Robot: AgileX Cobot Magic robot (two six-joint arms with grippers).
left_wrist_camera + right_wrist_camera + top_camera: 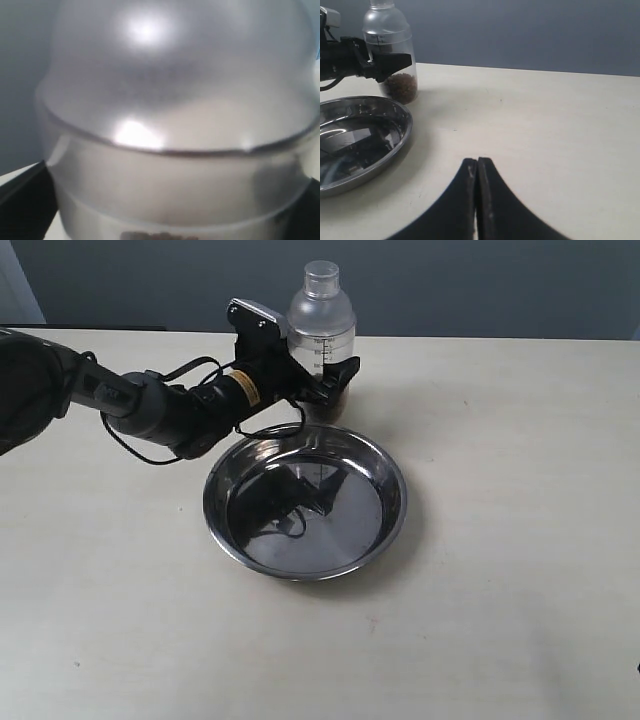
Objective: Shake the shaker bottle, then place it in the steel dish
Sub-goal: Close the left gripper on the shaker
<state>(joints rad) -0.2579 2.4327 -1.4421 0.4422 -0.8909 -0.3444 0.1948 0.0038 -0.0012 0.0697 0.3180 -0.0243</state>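
The clear shaker bottle [322, 325] stands upright on the table just behind the steel dish [214, 525], with brown bits at its bottom. My left gripper [326, 386] reaches in from the left, its black fingers [345, 373] open on either side of the bottle's lower body. The left wrist view is filled by the bottle's frosted dome [175, 100], with a dark finger at each lower corner. The right wrist view shows the bottle [390, 45], the dish [395, 135] and my left gripper [395, 64]. My right gripper [477, 162] hovers shut and empty over bare table, away from both.
The left arm [150, 410] and its cables lie over the table to the left of the dish. A grey wall runs behind the table's far edge [480, 337]. Pale tabletop [520, 540] stretches to the right and front of the dish.
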